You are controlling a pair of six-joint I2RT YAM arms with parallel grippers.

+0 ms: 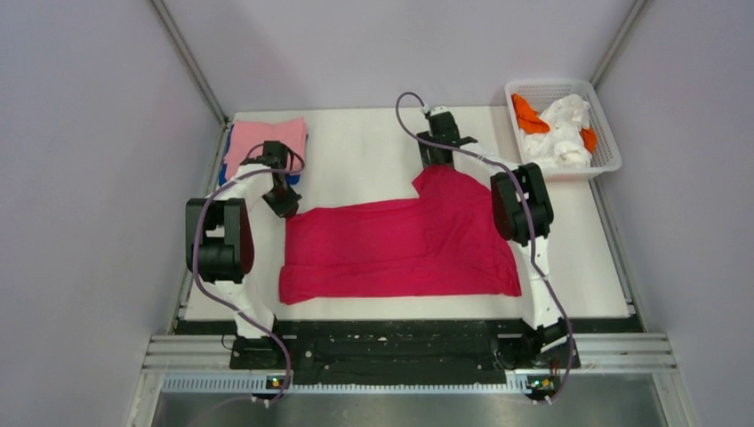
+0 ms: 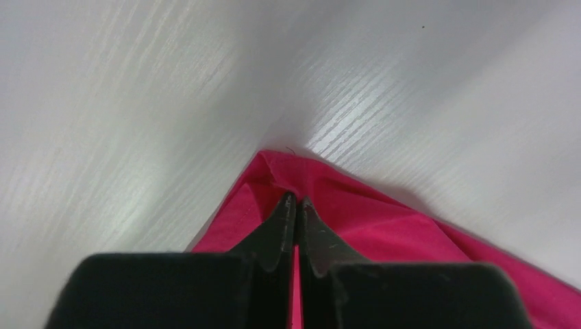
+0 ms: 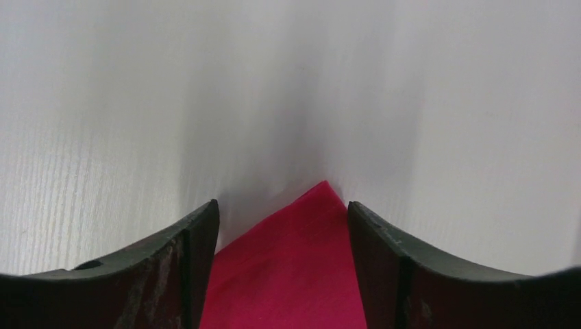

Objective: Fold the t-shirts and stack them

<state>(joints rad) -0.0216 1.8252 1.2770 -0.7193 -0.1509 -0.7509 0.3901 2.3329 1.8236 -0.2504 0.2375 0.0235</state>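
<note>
Red shirt (image 1: 400, 249) lies flat mid-table (image 1: 364, 147), with its long axis left-right and its near edge roughly parallel to the arm bases. The far edge isn't straight. Its right part juts away from the bases as a tab that ends in a corner at the right gripper (image 1: 437, 153). The far-left corner sits at the left gripper (image 1: 283, 203). So each arm is on its own side's corner, uncrossed, and the left corner is the nearer one to the bases.

Right gripper (image 3: 282, 203): jaws wide apart, straddling the tab corner. In the wrist view the red tip (image 3: 288, 274) points away between the jaws, flat on the table and clear of both. Nothing is held.

Left gripper (image 2: 296, 200): jaws fully closed, only a thin seam between them. The tips are down on the cloth (image 2: 384, 226) just inside the corner, and the hem fold is just beyond them. I can't tell whether cloth is pinched in the jaws or the tips only rest on it.

My read: the next move is to fold the far edge toward the bases, across the short axis. That depends on both corners being gripped, so the right has to clamp and the left grip needs confirming. If only one holds, the fold will skew.

Pink shirt (image 1: 267, 138) is folded at the table's far-left corner, on top of the blue shirt (image 1: 226, 160), which shows only at the edges. This stack is just behind the left gripper and apart from the red shirt. The left arm is nearer to it.
</note>
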